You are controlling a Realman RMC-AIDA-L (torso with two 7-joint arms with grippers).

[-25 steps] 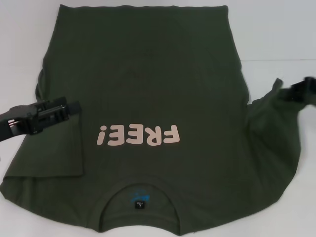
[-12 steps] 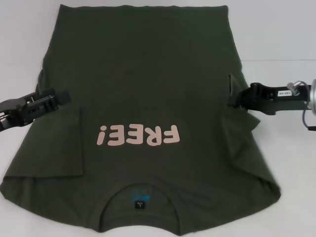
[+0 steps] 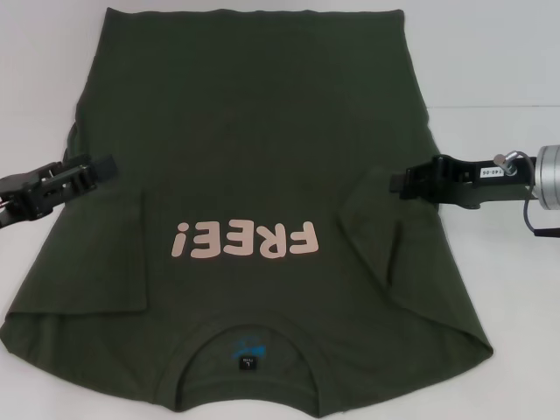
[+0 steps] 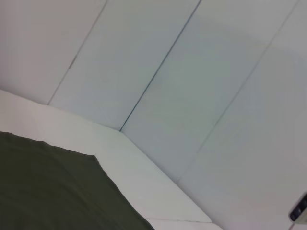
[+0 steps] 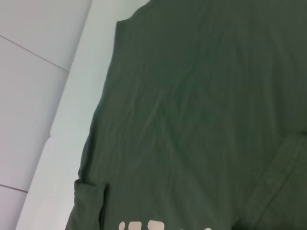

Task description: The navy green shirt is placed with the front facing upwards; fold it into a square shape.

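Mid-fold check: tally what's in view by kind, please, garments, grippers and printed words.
Garments: 1, the navy green shirt
Grippers: 2, left gripper and right gripper, each at a shirt side
Printed words: 1, pink FREE! print
Total: 4

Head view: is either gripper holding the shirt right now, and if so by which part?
Cannot be told. The right gripper is over the folded-in sleeve edge of the navy green shirt; the left gripper is at the opposite edge.

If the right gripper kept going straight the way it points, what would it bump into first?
The shirt on the table: the right gripper points down across the navy green shirt, above its folded-in sleeve. Going straight on, it would run down into the cloth. Its height above the cloth is unclear.
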